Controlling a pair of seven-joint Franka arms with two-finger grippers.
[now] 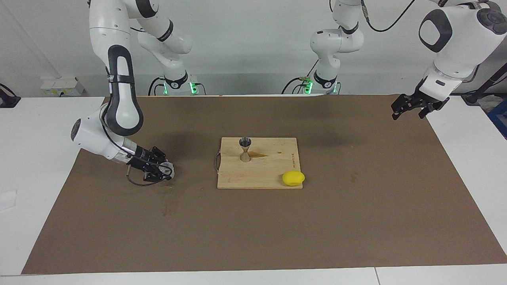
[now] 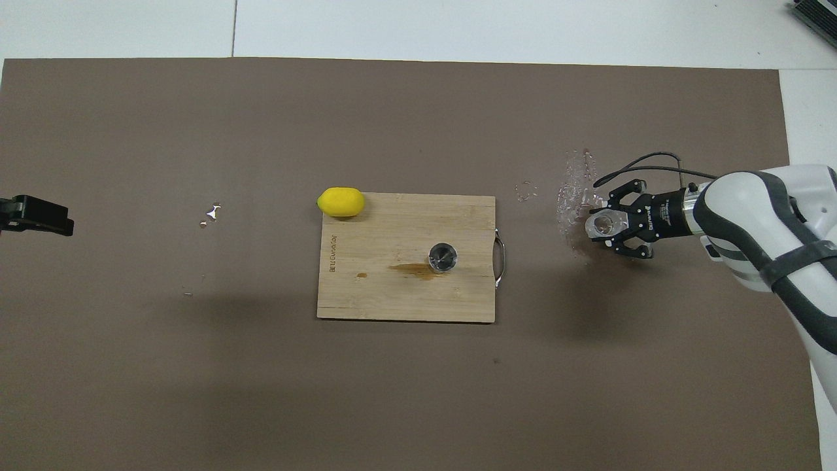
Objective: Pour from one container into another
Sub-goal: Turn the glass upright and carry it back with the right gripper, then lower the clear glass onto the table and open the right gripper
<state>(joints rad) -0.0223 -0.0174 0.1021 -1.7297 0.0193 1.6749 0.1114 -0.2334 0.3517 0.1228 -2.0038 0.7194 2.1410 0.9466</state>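
Observation:
The clear tumbler (image 1: 169,169) (image 2: 599,224) is down at the brown mat, toward the right arm's end of the table, beside the wooden board. My right gripper (image 1: 163,171) (image 2: 609,226) reaches in low and is around it. The metal jigger (image 1: 245,149) (image 2: 443,256) stands upright on the wooden board (image 1: 269,170) (image 2: 392,294), toward the board's end nearer to the right arm. My left gripper (image 1: 412,107) (image 2: 39,216) waits open in the air over the mat's edge at the left arm's end, with nothing in it.
A yellow lemon (image 1: 293,178) (image 2: 341,201) lies at the board's corner farthest from the robots, toward the left arm's end. A brown spill (image 1: 259,155) stains the board beside the jigger. Wet spots (image 2: 575,190) glisten on the mat by the tumbler.

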